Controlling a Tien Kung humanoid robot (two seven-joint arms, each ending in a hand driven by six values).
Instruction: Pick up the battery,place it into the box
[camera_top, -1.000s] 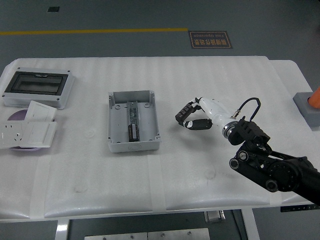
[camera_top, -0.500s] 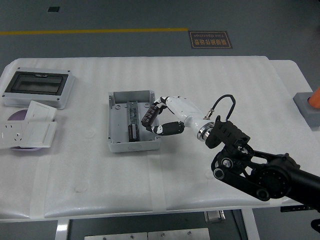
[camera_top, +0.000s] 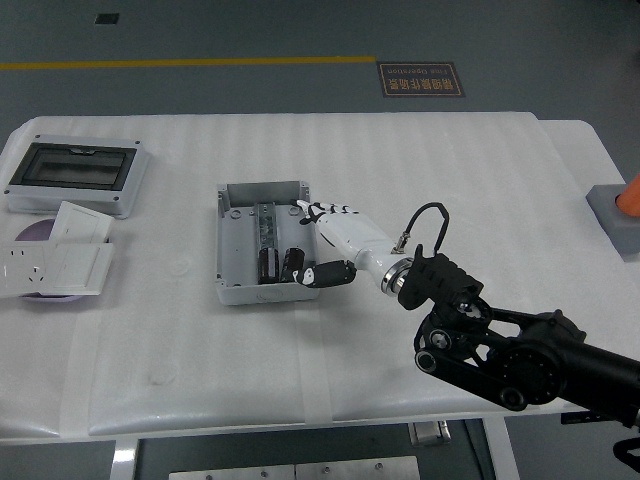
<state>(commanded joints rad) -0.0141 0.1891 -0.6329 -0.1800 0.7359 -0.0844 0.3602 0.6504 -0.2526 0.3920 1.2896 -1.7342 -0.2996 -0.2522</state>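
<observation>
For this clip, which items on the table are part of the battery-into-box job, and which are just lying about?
Part of the job:
- right hand, reaching into the box
- battery, dark cylinder in the box, by the fingers
- grey open box; another dark cylinder already lies inside

Just lying about:
- grey lid with dark window, far left
- white socket plates, left edge
- grey block, right edge

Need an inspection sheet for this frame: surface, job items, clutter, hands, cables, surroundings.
Surface: white table, padded cover, no spills seen.
Job's things: grey box open at centre; dark battery set down in the box's right side; another dark cylinder lies inside.
Clutter: windowed lid far left; white socket plates at left edge.
Hands: right hand opening, letting go of battery; left not in view.
Cables: black cable loop at right wrist.
Surroundings: grey floor, yellow line, floor sign.
</observation>
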